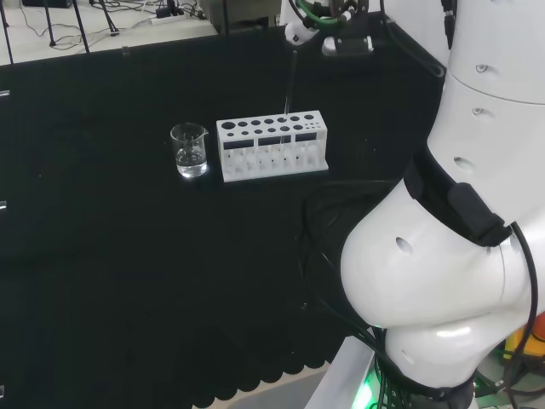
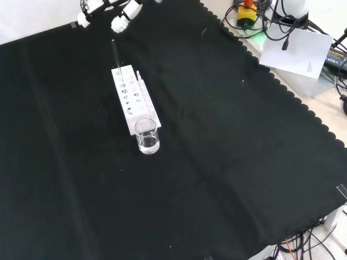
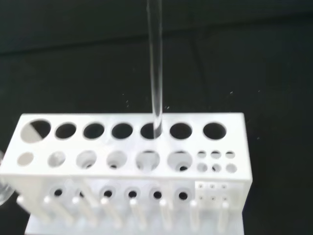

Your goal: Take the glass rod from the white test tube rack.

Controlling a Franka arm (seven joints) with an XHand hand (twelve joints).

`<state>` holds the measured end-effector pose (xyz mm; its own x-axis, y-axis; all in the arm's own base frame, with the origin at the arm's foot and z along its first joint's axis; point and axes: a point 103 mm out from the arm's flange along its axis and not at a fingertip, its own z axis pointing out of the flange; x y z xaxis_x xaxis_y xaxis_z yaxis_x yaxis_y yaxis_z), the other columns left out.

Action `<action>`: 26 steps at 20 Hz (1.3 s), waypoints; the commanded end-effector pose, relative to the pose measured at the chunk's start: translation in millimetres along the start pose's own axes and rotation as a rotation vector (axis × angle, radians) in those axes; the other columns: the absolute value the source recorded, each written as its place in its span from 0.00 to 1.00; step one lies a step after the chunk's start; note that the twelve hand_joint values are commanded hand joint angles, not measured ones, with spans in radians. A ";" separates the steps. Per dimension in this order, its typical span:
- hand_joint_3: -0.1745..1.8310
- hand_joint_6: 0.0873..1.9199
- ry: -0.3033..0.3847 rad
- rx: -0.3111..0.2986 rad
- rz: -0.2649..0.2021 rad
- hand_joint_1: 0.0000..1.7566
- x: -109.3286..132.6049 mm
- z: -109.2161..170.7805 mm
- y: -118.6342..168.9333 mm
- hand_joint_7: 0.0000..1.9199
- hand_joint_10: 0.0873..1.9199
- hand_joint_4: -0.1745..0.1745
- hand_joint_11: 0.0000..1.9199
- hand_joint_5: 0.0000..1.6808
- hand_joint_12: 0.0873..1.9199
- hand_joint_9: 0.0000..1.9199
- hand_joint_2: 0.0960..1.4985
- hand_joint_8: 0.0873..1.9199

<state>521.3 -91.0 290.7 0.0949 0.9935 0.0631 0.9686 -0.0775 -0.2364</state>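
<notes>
Rack (image 3: 132, 161) fills my wrist view, rod (image 3: 155, 73) upright in a back-row hole, lower end inside the rack. From the front, my hand (image 2: 120, 21) sits at the rod's 12 o'clock; grip unclear. I'd lift straight up, avoiding the hole's edge

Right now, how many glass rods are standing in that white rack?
1. The glass rod stands upright in a hole of the white test tube rack's back row, as the wrist view shows. The other holes look empty, though clear glass could go unseen.
</notes>
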 end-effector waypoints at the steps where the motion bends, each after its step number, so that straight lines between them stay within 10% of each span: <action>1: 0.00 0.00 0.002 0.027 0.017 0.29 -7.3 15.1 -20.2 0.01 0.47 0.00 0.00 0.04 0.61 0.06 0.90 0.44; 8: 0.00 0.00 0.005 0.045 -0.041 0.29 25.9 45.9 -7.6 0.09 0.48 0.00 0.00 0.05 0.73 0.18 0.90 0.49; 12: 0.00 0.00 -0.017 0.072 0.006 0.30 35.0 58.0 3.9 0.16 0.46 0.00 0.05 0.08 0.74 0.25 0.90 0.49; 26: 0.00 0.07 0.016 -0.003 -0.101 0.43 19.5 62.2 6.5 0.33 0.47 0.00 0.42 0.25 0.63 0.54 0.90 0.49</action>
<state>513.2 -67.1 227.6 0.0248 0.9940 0.1067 0.9664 0.0034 -0.2571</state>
